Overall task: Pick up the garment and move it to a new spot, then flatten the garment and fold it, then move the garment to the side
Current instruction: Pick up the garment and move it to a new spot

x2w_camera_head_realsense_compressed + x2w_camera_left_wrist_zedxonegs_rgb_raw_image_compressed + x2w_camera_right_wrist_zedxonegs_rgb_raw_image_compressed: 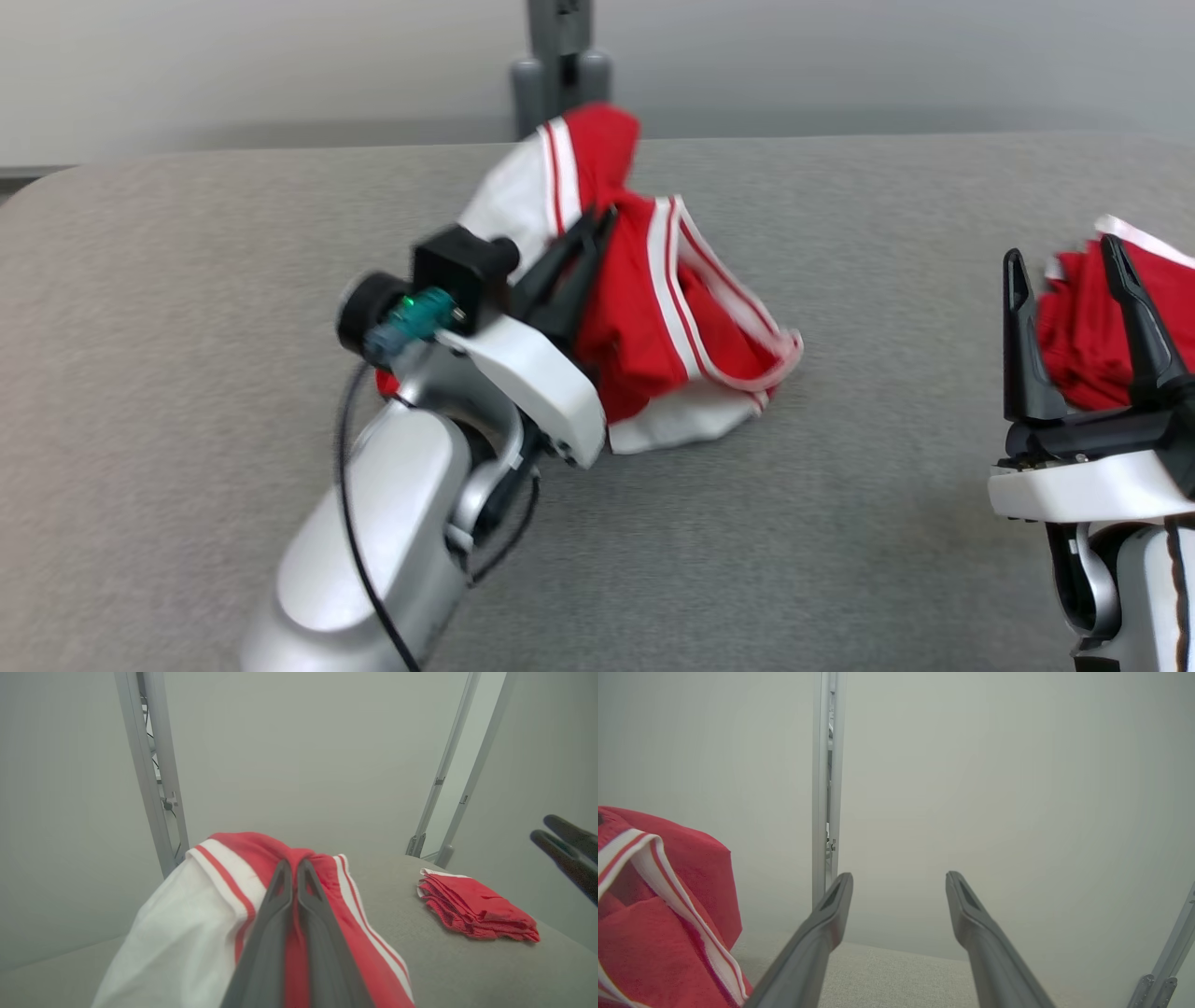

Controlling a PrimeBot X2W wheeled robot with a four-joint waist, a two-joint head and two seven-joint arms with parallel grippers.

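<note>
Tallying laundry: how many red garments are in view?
2: a bunched garment at centre, pinched by the left gripper; a folded garment at the right, behind the right gripper.

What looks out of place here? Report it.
Nothing damaged. The red-and-white garment is crumpled in a heap on the grey table, one fold pinched up by the left gripper. A second red garment lies neatly folded at the table's right.

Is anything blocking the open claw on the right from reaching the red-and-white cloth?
Nothing visible: bare table lies between the right gripper and the garment that the left gripper pinches. The folded red pile lies beyond that gripper, aside.
</note>
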